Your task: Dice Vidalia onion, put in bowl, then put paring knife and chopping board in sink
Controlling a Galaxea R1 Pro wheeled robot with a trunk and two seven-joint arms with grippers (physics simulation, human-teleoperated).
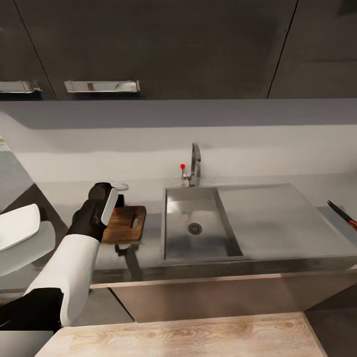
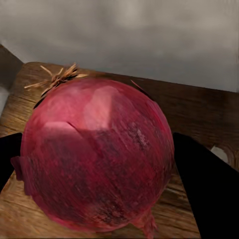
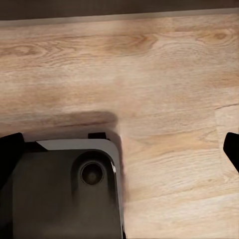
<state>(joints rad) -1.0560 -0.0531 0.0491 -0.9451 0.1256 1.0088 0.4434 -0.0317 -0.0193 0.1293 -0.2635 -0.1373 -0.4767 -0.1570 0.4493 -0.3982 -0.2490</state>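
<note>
The Vidalia onion, a dark pinkish-red ball with a dry tuft on top, sits between the dark fingers of my left gripper, which is shut on it. It hangs just above the brown chopping board, left of the sink. In the head view my left gripper is over the board's far left corner. The paring knife, dark blade and red handle, lies on the countertop at the far right. The white bowl stands on the countertop just behind my left gripper. My right gripper points down at the floor, its fingers wide apart.
The sink basin is bare, with a flat steel drainer to its right and a chrome tap with a red dot behind. Black wall cabinets hang above. The right wrist view shows pale wood floor and the robot's dark base.
</note>
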